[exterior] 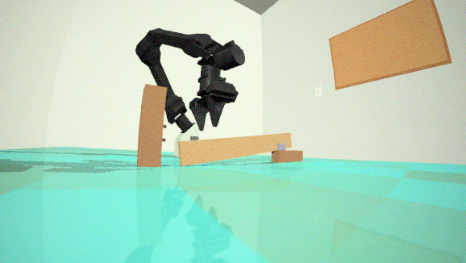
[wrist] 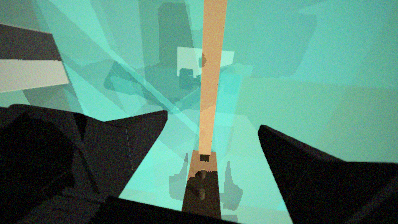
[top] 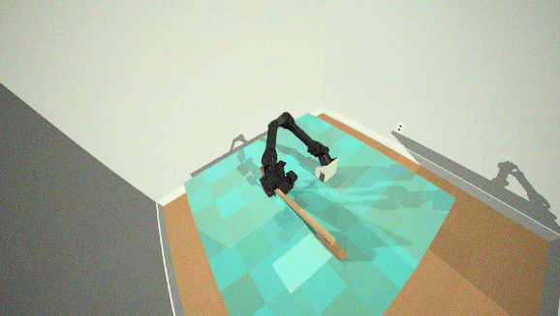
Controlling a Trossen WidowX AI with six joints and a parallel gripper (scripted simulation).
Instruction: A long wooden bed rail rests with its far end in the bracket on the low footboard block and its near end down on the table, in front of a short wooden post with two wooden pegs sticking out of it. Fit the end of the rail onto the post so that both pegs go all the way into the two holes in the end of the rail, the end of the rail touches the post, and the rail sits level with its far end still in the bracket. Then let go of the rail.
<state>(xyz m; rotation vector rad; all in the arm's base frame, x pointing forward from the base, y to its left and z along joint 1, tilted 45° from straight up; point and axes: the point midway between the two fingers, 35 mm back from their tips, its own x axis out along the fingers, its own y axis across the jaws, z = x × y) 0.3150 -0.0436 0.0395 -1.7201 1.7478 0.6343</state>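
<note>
The long wooden rail [top: 310, 220] [exterior: 234, 148] [wrist: 212, 75] slopes. Its near end is down on the teal surface and its far end is in the grey bracket [exterior: 281, 146] on the low footboard block [exterior: 287, 156] [top: 340, 253]. The short upright post [exterior: 152, 125] [wrist: 202, 200] stands just in front of the rail's near end. Its two pegs [exterior: 163, 133] are bare, with a small gap between them and the rail. In the top view the arm mostly hides the post. My gripper [top: 277, 186] [exterior: 207, 123] [wrist: 212, 121] is open and empty. It points down a little above the rail's near end without touching it.
The arm's white base [top: 326, 171] stands behind the post and rail. The teal checkered mat [top: 252, 252] lies on a brown wooden floor [top: 484, 252] bounded by walls. A cork board [exterior: 389, 42] hangs on the right wall.
</note>
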